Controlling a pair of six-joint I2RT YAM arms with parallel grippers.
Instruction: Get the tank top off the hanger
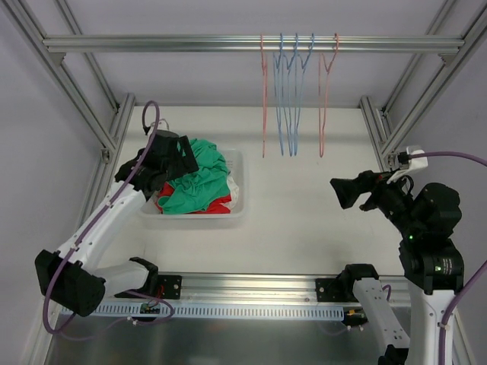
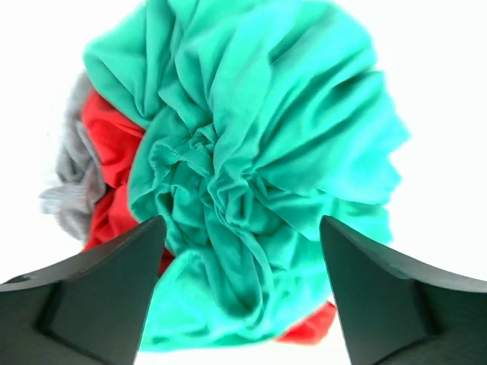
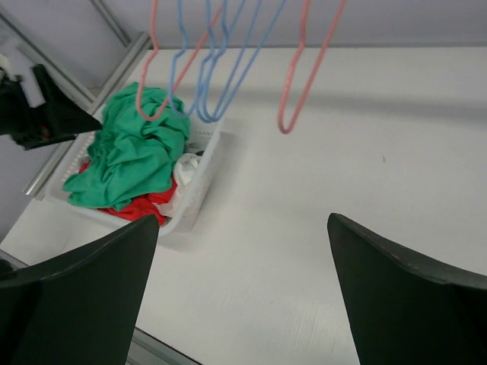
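Hovering with jaws apart, left end effector [image 1: 170, 162] hangs over green tank top [image 1: 199, 179], heaped on red clothes [image 1: 217, 204] in bin [image 1: 237, 207]; hangers [image 1: 293, 99] dangle from rail [image 1: 152, 43] behind; right end effector [image 1: 344, 192] gapes, well apart.

Can't make out any text, labels, brands or numbers anywhere, honestly. Nothing legible in any of the three views.
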